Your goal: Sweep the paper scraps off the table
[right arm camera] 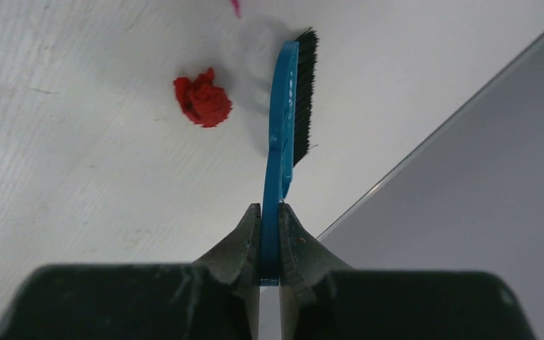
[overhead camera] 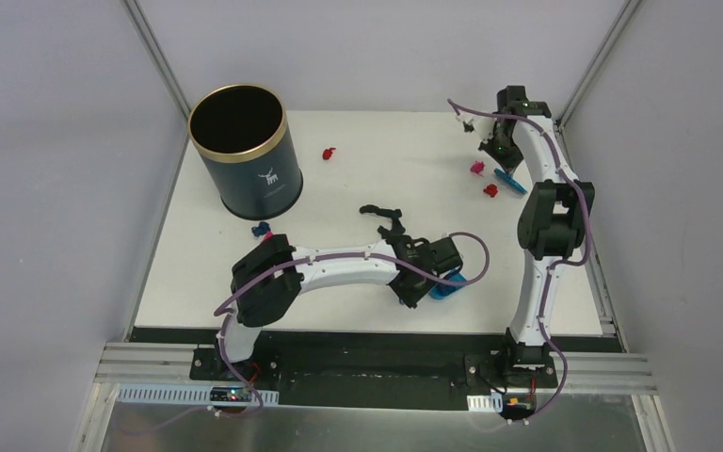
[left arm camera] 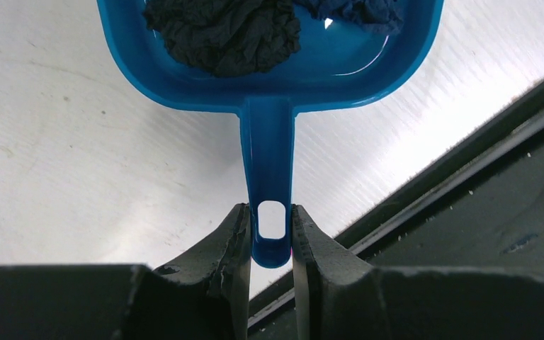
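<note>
The handle end of a blue plastic dustpan (left arm camera: 268, 142) is being clamped between the fingers of the left gripper (left arm camera: 270, 228), which are standing only as far apart as the handle is wide, low in the middle of the left wrist view. The pan is being held over the white rectangular tabletop (overhead camera: 386, 160), close to its black front rail (overhead camera: 367, 331). A black crumpled paper scrap (left arm camera: 223, 32) and a dark blue paper scrap (left arm camera: 358, 8) are lying inside the pan. The thin handle of a blue hand brush with black bristles (right arm camera: 287, 120) is being pinched by the right gripper (right arm camera: 270, 212), its fingers drawn almost together around it. A red crumpled paper scrap (right arm camera: 202, 101) is lying just left of the brush head, not touching it. In the top view, that scrap and a magenta paper scrap (overhead camera: 477, 168) are being shown at the upper right of the table. A second red scrap (overhead camera: 329, 152) is lying right of the dark navy gold-rimmed cylindrical bin (overhead camera: 245, 160), and a small blue-and-pink scrap (overhead camera: 262, 229) is lying just below the bin's base.
</note>
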You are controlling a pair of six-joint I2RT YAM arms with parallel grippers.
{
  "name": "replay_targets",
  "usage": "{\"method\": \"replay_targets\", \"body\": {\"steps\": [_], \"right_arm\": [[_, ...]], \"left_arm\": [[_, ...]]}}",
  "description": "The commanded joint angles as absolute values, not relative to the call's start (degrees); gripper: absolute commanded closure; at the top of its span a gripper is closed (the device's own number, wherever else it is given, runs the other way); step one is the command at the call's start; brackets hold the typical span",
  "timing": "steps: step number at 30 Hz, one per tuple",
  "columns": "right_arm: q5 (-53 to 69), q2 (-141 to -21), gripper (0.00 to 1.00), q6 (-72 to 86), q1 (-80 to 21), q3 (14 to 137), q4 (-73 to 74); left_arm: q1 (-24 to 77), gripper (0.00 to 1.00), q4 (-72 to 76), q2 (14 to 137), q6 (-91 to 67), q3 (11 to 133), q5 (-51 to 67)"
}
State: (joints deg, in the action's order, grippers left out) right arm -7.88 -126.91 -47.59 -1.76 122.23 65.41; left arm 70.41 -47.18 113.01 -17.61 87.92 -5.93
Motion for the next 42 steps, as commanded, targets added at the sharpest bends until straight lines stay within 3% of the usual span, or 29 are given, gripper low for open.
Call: {"method": "replay_targets", "body": {"steps": [1, 9, 13, 23, 33, 42], "right_arm": [[-3.4, -118.7, 1.0, -49.7, -4.7, 111.2, 65.8], [5.9, -100.3, 1.0, -47.9, -12.8, 86.7, 69.0], [11.9, -94.5, 1.0, -44.2, -16.1, 83.1, 73.1], [18.2, -92.6, 1.0, -40.8, -17.1, 89.9, 84.5], [5.5, -91.7, 1.0, -35.1, -15.5, 96.0, 85.4], [8.4, -92.3, 1.0, -33.3, -7.8, 101.4, 83.9]], "left_arm": [[68.1, 1.0, -47.5, 114.9, -18.7, 91.8, -4.3], [66.5, 1.0, -47.4, 119.2, -16.4, 95.7, -4.1], [65.8, 1.0, -47.3, 120.9, -15.9, 97.4, -4.0], [65.7, 1.0, -41.3, 118.9, -14.3, 92.2, -5.1], [66.9, 1.0, -25.9, 111.4, -10.6, 77.7, -10.6], [69.7, 1.0, -24.3, 110.4, -7.9, 74.7, -17.7]]}}
